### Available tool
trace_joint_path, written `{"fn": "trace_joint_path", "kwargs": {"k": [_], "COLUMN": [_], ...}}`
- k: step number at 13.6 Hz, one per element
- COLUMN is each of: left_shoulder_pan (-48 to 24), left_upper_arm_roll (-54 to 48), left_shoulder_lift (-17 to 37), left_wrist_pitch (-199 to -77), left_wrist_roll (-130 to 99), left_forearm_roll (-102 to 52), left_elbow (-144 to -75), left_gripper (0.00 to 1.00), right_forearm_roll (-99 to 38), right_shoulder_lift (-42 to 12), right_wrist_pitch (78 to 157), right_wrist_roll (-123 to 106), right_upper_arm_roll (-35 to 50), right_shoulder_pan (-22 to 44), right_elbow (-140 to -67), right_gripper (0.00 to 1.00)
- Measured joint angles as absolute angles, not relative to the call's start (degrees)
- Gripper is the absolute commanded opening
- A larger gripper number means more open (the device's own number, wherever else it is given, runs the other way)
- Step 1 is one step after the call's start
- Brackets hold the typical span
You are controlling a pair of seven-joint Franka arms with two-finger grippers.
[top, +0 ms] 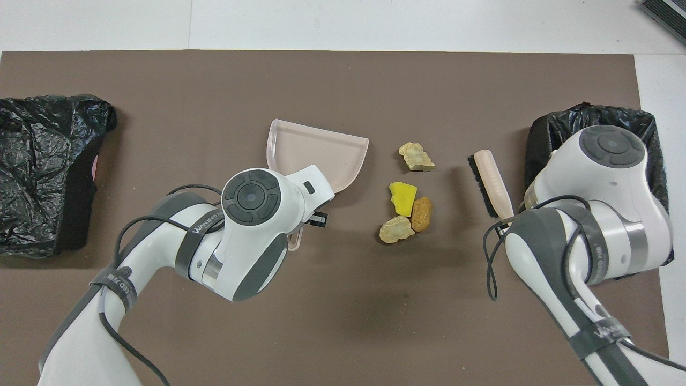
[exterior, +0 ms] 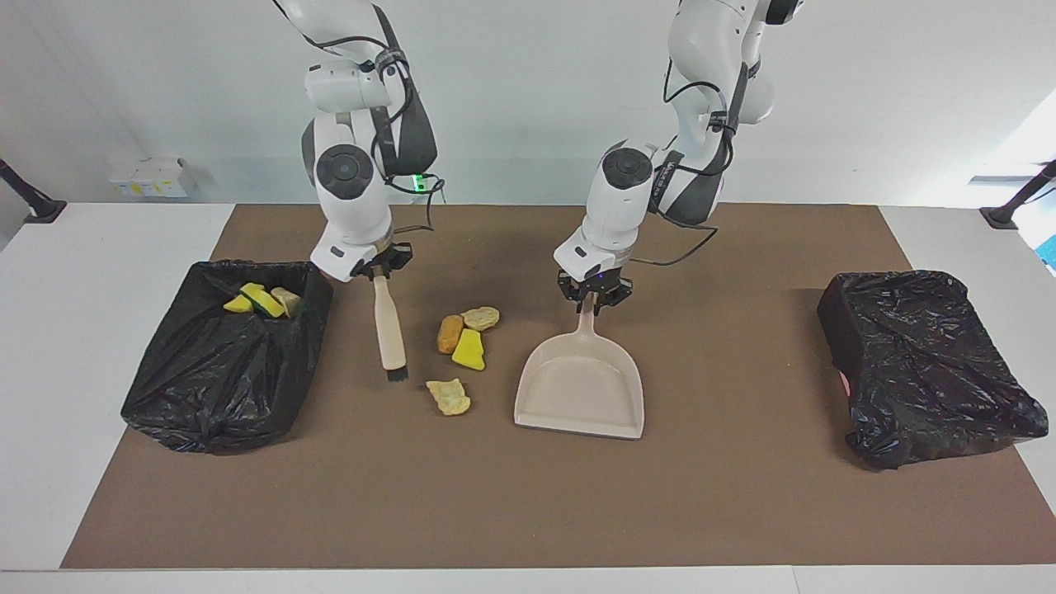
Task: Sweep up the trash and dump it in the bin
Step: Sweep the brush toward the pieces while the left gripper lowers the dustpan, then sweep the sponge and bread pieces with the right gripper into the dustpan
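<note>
Sweeping is partway done: in the facing view, three trash pieces (exterior: 262, 302) sit in the open bin (exterior: 165, 396) at frame left, four lumps (exterior: 462, 346) lie mid-frame between brush (exterior: 388, 334) and dustpan (exterior: 582, 388). Right end effector (exterior: 378, 266) clamps the brush handle, left end effector (exterior: 592, 299) the dustpan handle. The overhead view hides the binned pieces and both grips under the arms, yet shows the brush bristles clear of the lumps (top: 407, 206).

Both arms reach down over the table, left pincer (exterior: 592, 299) and right pincer (exterior: 378, 266) clamped closed.
</note>
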State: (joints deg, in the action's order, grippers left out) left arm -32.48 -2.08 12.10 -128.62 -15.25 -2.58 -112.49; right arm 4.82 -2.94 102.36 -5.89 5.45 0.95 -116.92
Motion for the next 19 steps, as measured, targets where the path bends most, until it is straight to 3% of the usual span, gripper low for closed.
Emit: {"fn": "trace_joint_path", "kwargs": {"k": [6,19], "left_shoulder_pan": [-30.5,-25.8], "left_upper_arm_roll": [-1.4,-1.4], "left_shoulder_lift": [12.0,9.9], "left_wrist_pitch": [-125.9,-118.1], "left_wrist_roll": [-1.1,31.4], "left_forearm_roll": [-2.6,-1.3], "left_elbow": [-112.1,-111.4], "left_gripper": [0.0,0.0], "right_forearm_roll": [4.8,4.9], "right_shoulder_lift": [-2.8,-3.0], "right_wrist_pitch": [103.5,116.4], "right_wrist_roll": [-6.2,-0.8], "right_upper_arm_roll": [6.0,6.2], "right_shoulder_pan": [0.7,3.9], "right_elbow": [-118.1,-127.5], "right_gripper": [0.0,0.0]}}
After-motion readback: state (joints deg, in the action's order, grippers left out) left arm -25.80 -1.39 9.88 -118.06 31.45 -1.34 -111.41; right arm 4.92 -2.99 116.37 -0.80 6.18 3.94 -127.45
